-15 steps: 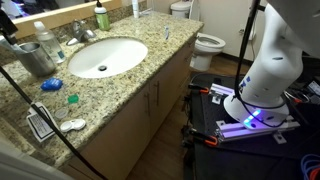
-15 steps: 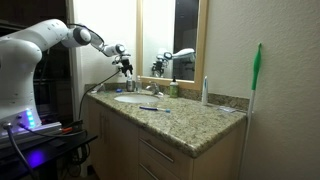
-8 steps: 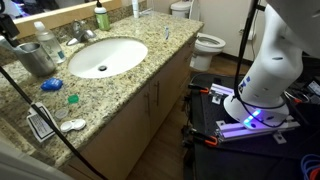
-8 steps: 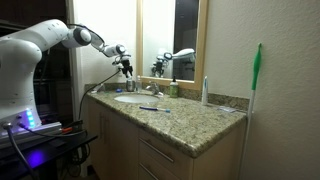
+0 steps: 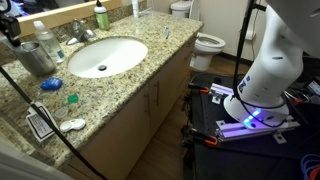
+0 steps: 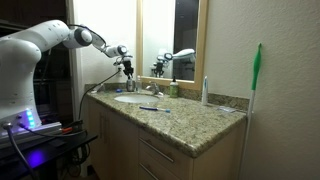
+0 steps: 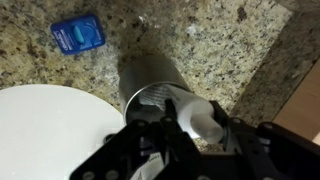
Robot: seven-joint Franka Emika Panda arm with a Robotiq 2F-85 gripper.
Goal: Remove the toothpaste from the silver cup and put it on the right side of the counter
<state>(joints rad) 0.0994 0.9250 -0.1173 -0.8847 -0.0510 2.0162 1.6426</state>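
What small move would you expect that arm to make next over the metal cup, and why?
Probably closing the tool firmly on the toothpaste. In the wrist view the tube's white end sticks up out of the silver cup, right between the tool's two sides, so it looks lined up. I cannot tell whether it is gripped yet, so a firm grip should come before any lifting.

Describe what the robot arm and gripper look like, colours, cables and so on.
The arm is glossy white with rounded segments and darker joints. Its base glows blue-violet, with black cables nearby. The gripper is black and angular, with dark, blocky fingers.
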